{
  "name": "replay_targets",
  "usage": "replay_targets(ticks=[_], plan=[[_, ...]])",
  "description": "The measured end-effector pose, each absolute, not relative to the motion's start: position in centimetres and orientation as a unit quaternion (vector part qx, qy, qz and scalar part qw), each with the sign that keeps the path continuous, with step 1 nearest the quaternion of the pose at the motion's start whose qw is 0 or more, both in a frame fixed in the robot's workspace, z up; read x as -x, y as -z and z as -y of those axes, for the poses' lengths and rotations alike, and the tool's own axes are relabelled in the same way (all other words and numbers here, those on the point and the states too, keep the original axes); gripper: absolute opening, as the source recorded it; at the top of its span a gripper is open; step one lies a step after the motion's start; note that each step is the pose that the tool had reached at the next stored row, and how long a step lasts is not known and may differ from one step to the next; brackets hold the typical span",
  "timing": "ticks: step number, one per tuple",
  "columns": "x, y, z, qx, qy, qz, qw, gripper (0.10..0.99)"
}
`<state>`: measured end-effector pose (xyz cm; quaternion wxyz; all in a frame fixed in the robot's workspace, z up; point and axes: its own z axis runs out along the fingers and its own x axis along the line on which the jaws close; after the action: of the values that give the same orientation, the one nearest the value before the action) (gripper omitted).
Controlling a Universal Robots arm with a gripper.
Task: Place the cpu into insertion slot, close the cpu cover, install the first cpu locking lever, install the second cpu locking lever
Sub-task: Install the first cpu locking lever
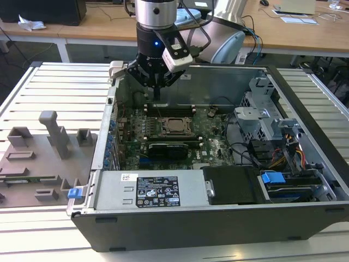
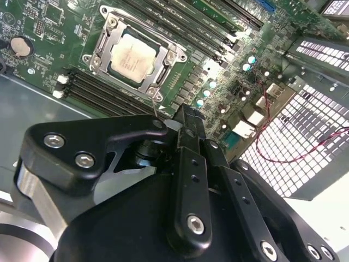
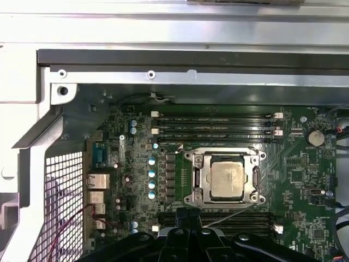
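The cpu (image 1: 175,125) (image 2: 132,56) (image 3: 227,180) lies flat in the insertion slot (image 3: 192,201), its pale metal top showing through the window of the cpu cover (image 2: 102,50) (image 3: 199,180), which lies down over it. A thin metal lever rod (image 3: 232,213) runs slantwise along the socket's side nearest my fingertips. My gripper (image 1: 156,91) (image 2: 188,115) (image 3: 188,214) hangs above the board beside the socket, over the memory slots. Its fingers are pressed together with nothing between them.
The open computer case (image 1: 180,213) has tall metal walls all round. Memory slots (image 3: 215,124) flank the socket on two sides. A black expansion card (image 1: 170,148) lies just below the socket in the exterior view, and a drive cage (image 1: 262,112) and cables (image 1: 283,153) fill the view's right. A grey fixture plate (image 1: 38,158) lies left.
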<state>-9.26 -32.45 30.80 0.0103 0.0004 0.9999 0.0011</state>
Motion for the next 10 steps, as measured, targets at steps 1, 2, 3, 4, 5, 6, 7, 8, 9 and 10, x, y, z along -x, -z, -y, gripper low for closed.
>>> replay_targets(ticks=[1,2,3,4,5,6,7,8,9,10], plan=[[9.27,-30.71,32.45,0.0,-0.001,-1.0,0.01,0.106],[9.28,-30.67,32.45,0.0,-0.001,-1.0,0.01,0.106],[9.28,-30.63,32.45,0.0,-0.001,-1.0,0.01,0.106],[9.29,-30.55,32.45,0.0,-0.001,-1.0,0.01,0.106],[9.29,-30.46,32.45,0.0,-0.001,-1.0,0.01,0.106],[9.29,-30.34,32.45,0.0,-0.001,-1.0,0.01,0.106],[9.29,-30.17,32.45,0.0,-0.001,-1.0,0.01,0.106],[9.29,-30.07,32.45,0.0,-0.001,-1.0,0.01,0.106],[9.29,-29.89,32.45,0.0,-0.001,-1.0,0.01,0.106],[9.29,-29.75,32.45,0.0,-0.001,-1.0,0.01,0.106]])
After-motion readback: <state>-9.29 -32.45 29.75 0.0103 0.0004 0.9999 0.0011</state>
